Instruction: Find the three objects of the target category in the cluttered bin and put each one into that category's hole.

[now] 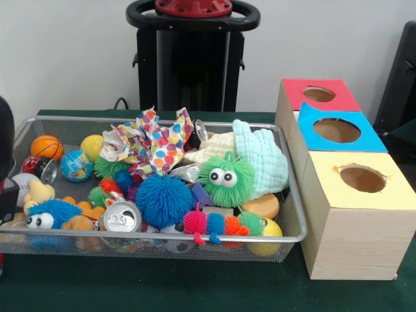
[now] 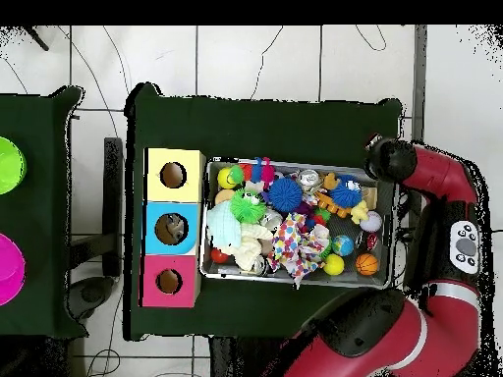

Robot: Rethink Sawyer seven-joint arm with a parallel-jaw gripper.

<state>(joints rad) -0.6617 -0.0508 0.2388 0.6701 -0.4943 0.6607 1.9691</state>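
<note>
A wire mesh bin is packed with toys. Among them are a green puffer with eyes, a blue puffer ball, a soda can, a basketball, a globe ball, a dotted cloth and a mint cloth. Beside the bin stand three boxes with round holes: yellow, blue and red. My gripper hangs outside the bin's corner, away from the boxes.
The red arm curves along the bin's side opposite the boxes. On a second table past the boxes lie a green disc and a pink disc. Something lies inside the blue hole.
</note>
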